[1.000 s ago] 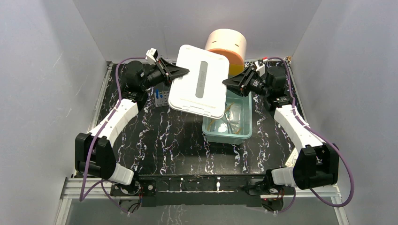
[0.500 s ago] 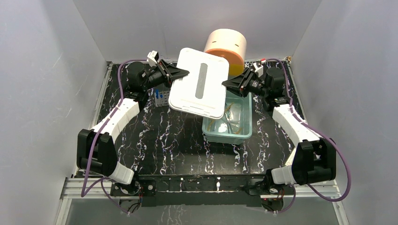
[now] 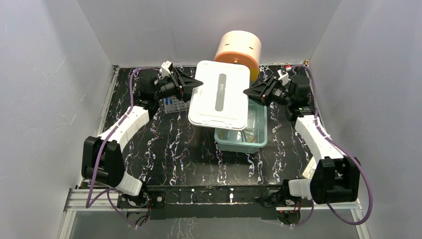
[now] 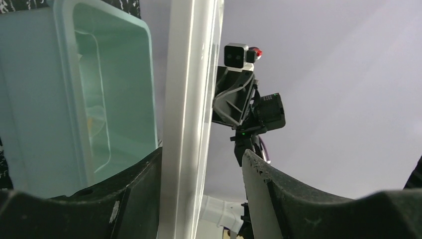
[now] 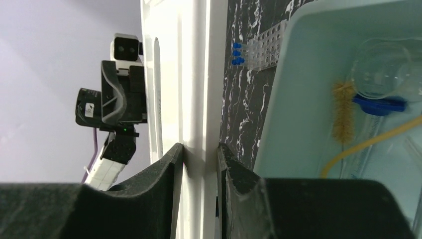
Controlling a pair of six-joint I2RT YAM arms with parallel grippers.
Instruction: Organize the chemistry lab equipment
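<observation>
Cream-orange drum (image 3: 239, 46) (rear), marbled table (image 3: 164, 144).

the lid (image 3: 219, 94) is white, the bin (image 3: 262, 130) mint, the table (image 3: 164, 144) white-veined black.

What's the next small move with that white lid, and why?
Probably close the left end effector on the lid before lowering: its jaws stand open around the edge, and only the right end effector clamps it above the bin.
</observation>
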